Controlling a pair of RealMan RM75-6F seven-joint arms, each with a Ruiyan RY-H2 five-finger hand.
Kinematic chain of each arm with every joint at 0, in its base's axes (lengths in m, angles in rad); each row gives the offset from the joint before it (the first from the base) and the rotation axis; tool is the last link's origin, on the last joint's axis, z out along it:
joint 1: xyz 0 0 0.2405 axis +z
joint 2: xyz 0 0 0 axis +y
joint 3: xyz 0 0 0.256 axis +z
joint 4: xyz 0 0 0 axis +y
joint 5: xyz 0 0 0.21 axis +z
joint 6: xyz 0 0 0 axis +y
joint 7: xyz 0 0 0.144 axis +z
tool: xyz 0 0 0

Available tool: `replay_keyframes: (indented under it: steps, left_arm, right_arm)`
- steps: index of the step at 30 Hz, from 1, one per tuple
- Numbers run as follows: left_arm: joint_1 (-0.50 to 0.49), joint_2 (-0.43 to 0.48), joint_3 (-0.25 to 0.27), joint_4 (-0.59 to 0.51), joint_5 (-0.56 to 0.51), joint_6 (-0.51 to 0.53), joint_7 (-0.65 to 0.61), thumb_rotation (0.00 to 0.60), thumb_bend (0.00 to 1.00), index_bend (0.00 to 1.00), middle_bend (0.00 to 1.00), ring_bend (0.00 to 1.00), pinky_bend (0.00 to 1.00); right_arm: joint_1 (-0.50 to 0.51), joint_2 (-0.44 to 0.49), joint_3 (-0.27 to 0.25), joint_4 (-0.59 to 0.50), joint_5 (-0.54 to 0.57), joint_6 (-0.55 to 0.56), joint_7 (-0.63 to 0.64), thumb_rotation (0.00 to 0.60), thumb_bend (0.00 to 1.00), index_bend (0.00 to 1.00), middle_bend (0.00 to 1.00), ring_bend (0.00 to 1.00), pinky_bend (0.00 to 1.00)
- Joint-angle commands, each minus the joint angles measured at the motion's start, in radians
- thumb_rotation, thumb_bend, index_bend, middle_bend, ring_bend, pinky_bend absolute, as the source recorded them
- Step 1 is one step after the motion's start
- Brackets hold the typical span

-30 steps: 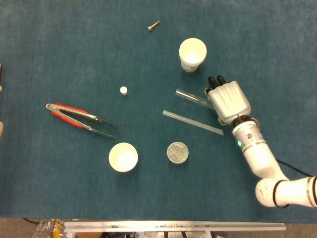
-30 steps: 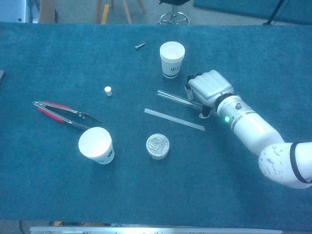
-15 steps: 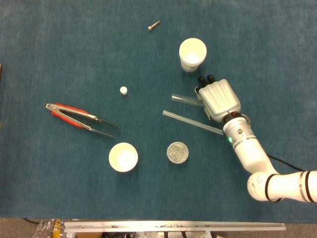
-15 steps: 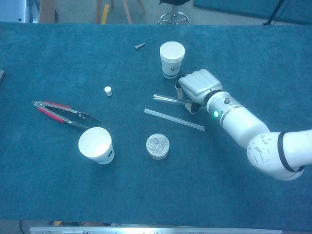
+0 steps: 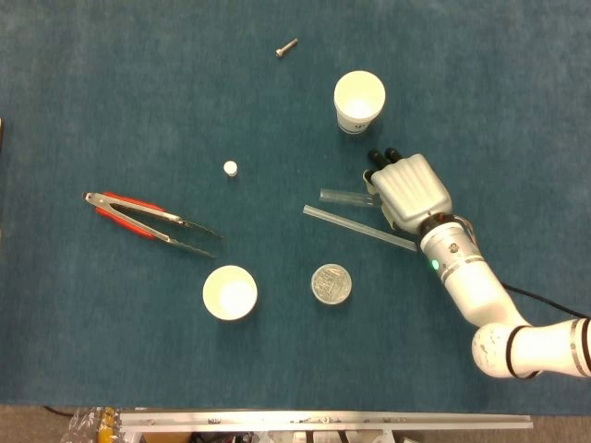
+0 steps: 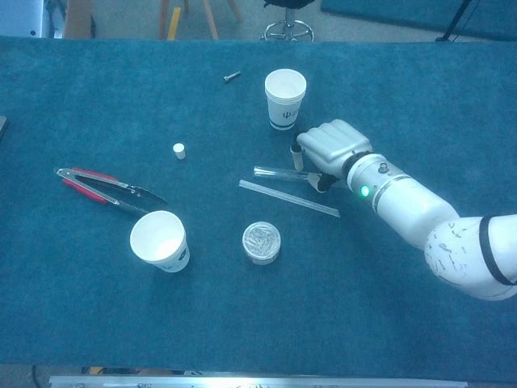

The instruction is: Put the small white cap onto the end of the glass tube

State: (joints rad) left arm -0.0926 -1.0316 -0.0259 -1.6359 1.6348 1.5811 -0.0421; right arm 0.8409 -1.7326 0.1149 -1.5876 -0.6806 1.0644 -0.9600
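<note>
Head view: the right hand [image 5: 411, 187] reaches for one glass tube [image 5: 343, 195] with curled fingers near the middle of the blue table [image 5: 138, 323]. One small white cap [image 5: 230, 168] lies well apart, toward the left edge. Two paper cups, one flat clear strip [image 5: 358, 228].

Chest view: the same hand is at the tube, not gripping it yet; one pair of red-handled tongs [image 6: 105, 188] lies near the left edge, one round tin [image 6: 262, 242] toward the near edge, one screw [image 6: 232, 77] by the far edge.

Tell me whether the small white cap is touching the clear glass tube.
Apart. The head view shows the small white cap alone on the blue cloth, a wide stretch of bare cloth left of the clear glass tube, whose other end is at the right hand.
</note>
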Motion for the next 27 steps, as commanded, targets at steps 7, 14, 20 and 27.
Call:
replay_keyframes:
  steps: [7, 14, 20, 27]
  left_arm:
    - [0.006, 0.012, 0.004, -0.007, 0.003, 0.008, 0.000, 0.600, 0.33, 0.20, 0.07, 0.00, 0.05]
    - [0.013, 0.019, 0.005, -0.007, 0.008, 0.021, -0.010, 0.600, 0.33, 0.20, 0.07, 0.00, 0.05]
    - [0.013, 0.015, 0.008, -0.005, 0.015, 0.021, -0.014, 0.600, 0.33, 0.20, 0.07, 0.00, 0.05]
    - [0.018, 0.018, 0.011, -0.002, 0.017, 0.025, -0.015, 0.600, 0.33, 0.20, 0.07, 0.00, 0.05]
  right_arm:
    - [0.009, -0.057, 0.001, 0.062, -0.056, 0.038, 0.028, 0.600, 0.30, 0.42, 0.18, 0.19, 0.52]
    - [0.002, -0.066, 0.006, 0.048, -0.082, 0.059, 0.050, 0.600, 0.26, 0.44, 0.18, 0.19, 0.52]
    - [-0.004, -0.072, 0.001, 0.047, -0.063, 0.072, 0.033, 0.600, 0.26, 0.48, 0.18, 0.19, 0.52]
    - [-0.005, -0.098, -0.007, 0.066, -0.060, 0.088, 0.010, 0.600, 0.25, 0.48, 0.18, 0.19, 0.52]
